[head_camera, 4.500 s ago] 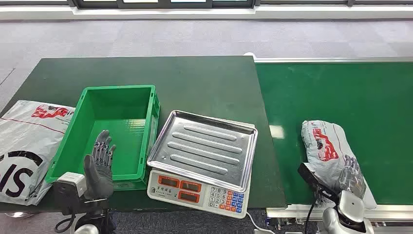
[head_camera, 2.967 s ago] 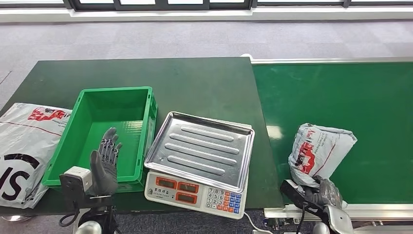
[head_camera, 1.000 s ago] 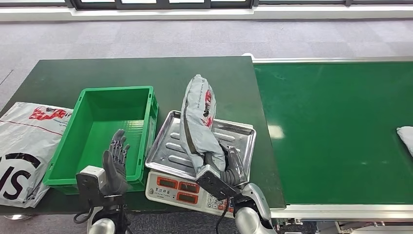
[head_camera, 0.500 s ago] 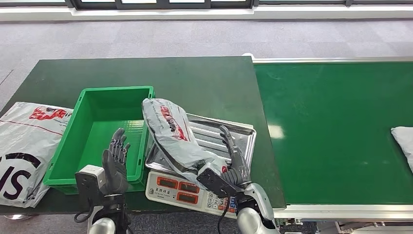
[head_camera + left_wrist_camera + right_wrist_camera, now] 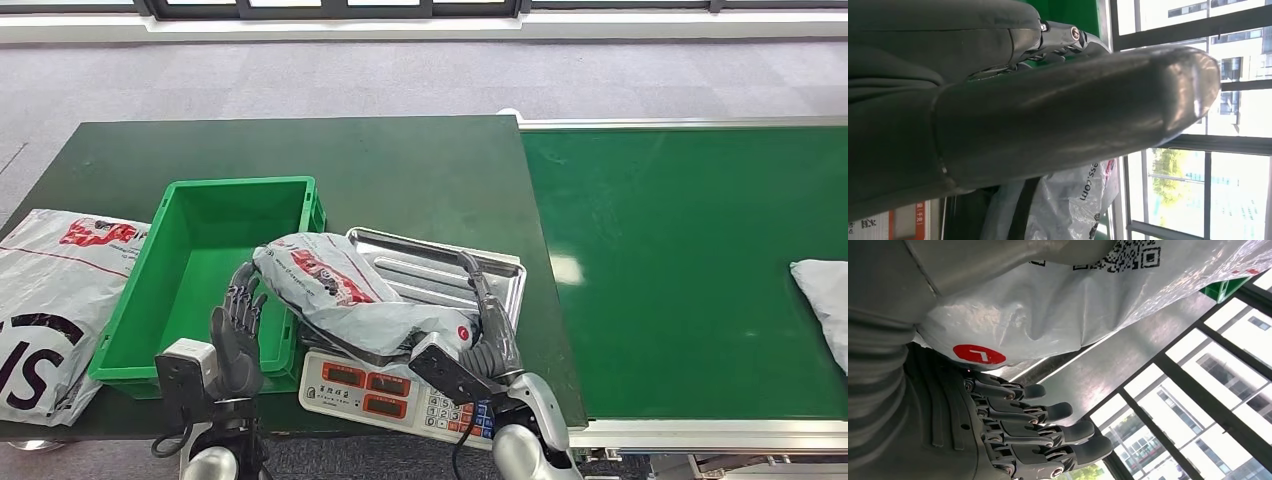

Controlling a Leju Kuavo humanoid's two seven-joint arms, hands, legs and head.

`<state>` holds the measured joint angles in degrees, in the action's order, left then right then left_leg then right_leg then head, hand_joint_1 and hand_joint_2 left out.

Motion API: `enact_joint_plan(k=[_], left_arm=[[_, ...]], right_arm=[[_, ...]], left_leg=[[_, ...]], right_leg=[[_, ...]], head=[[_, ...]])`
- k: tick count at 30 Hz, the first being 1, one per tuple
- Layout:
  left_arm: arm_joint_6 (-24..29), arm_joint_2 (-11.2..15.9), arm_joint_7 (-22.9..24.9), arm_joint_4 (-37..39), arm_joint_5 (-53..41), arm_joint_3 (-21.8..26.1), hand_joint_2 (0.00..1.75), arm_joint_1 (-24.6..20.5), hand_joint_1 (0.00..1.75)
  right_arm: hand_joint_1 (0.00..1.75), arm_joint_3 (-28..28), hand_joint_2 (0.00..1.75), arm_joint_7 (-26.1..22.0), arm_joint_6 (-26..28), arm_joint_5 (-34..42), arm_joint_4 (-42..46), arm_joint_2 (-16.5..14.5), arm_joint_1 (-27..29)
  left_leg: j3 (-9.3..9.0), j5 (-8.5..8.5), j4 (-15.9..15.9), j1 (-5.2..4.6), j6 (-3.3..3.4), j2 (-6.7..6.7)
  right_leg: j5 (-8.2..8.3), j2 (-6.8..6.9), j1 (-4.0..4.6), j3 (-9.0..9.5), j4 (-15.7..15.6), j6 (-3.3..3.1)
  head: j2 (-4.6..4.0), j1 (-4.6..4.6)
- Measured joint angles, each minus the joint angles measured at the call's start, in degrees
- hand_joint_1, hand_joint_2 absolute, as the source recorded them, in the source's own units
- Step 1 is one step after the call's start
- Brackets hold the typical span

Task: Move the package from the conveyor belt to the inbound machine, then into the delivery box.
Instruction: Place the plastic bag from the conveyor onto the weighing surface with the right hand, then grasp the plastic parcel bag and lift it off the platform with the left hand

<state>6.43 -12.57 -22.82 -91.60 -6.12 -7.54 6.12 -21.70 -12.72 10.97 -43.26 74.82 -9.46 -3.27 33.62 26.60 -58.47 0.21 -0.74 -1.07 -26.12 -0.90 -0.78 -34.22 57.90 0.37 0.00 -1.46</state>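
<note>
Head view: the package [image 5: 345, 295] lies across the scale tray's [image 5: 490, 268] left edge, one end overhanging the green box [image 5: 205, 190]. The right hand [image 5: 487, 330] is spread beside it; the left hand [image 5: 236, 330] hovers spread over the box.

Left wrist view: the package looks just beyond the thumb, though blurred.

Right wrist view: fingers [image 5: 1048, 432] extended, gripping nothing. Weighing is under way; next, the left hand should take the package.

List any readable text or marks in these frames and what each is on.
"IS": large black letters on the big grey bag at the table's left end.
"ss.com": tail of a web address on the package.
QR code and red round mark on the package: no words legible.
Scale panel labels and keys: too small.
</note>
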Motion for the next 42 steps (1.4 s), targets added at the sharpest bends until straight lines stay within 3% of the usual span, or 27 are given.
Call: enact_joint_plan(k=[15, 20, 25, 35, 39, 42], left_arm=[[-1.9, 0.1, 1.1, -0.1, -1.8, 0.1, 0.0, -0.4, 0.0], [3.9, 0.4, 1.3, -1.4, -13.7, 0.1, 0.0, -0.4, 0.0], [8.8, 1.9, 1.1, -6.4, -26.8, 0.6, 0.0, -0.6, 0.0], [19.1, 4.8, 1.1, -5.9, -38.2, -1.0, 0.0, -0.7, 0.0], [20.1, 5.5, 1.5, -3.5, -39.5, -3.3, 0.0, -1.2, 0.0], [19.8, 6.0, 2.6, -2.1, -41.0, -4.4, 1.31, -1.6, 0.0]], right_arm=[[0.0, 0.0, 1.75, 2.6, 3.6, -2.5, 5.3, 2.0, 2.8], [0.0, 0.5, 1.75, 3.2, 3.3, -4.1, 10.6, 3.1, 6.3], [0.0, 1.0, 1.75, 1.0, 3.2, -0.4, 12.6, 5.5, 7.8], [0.0, 1.2, 1.75, -1.4, 3.4, 3.6, 12.3, 7.8, 6.8], [0.0, 1.2, 1.75, -2.0, 3.5, 4.8, 11.7, 8.5, 6.1], [0.0, 1.2, 1.75, -2.2, 3.5, 5.4, 11.4, 8.8, 5.9]], left_leg=[[0.01, 0.01, 0.0, -0.01, 0.01, -0.02], [0.04, 0.02, 0.0, -0.01, 0.02, -0.02], [0.04, 0.05, 0.0, -0.01, 0.02, -0.02], [0.01, 0.03, 0.0, -0.02, 0.03, -0.03], [0.02, 0.03, 0.0, -0.03, 0.04, -0.03], [0.02, 0.03, 0.0, -0.04, 0.04, -0.03]], right_leg=[[0.0, 0.01, -0.01, 0.0, 0.0, 0.0], [0.0, 0.03, -0.01, 0.0, 0.0, 0.0], [-0.02, 0.03, -0.01, 0.0, 0.0, 0.02], [-0.01, 0.04, -0.01, 0.03, 0.0, 0.02], [-0.01, 0.04, -0.03, 0.03, 0.0, 0.03], [-0.01, 0.04, -0.03, 0.02, 0.0, 0.03]], head=[[0.0, 0.0], [0.0, 0.0], [0.0, 0.0], [0.0, 0.0], [0.0, 0.0], [0.0, 0.0]])
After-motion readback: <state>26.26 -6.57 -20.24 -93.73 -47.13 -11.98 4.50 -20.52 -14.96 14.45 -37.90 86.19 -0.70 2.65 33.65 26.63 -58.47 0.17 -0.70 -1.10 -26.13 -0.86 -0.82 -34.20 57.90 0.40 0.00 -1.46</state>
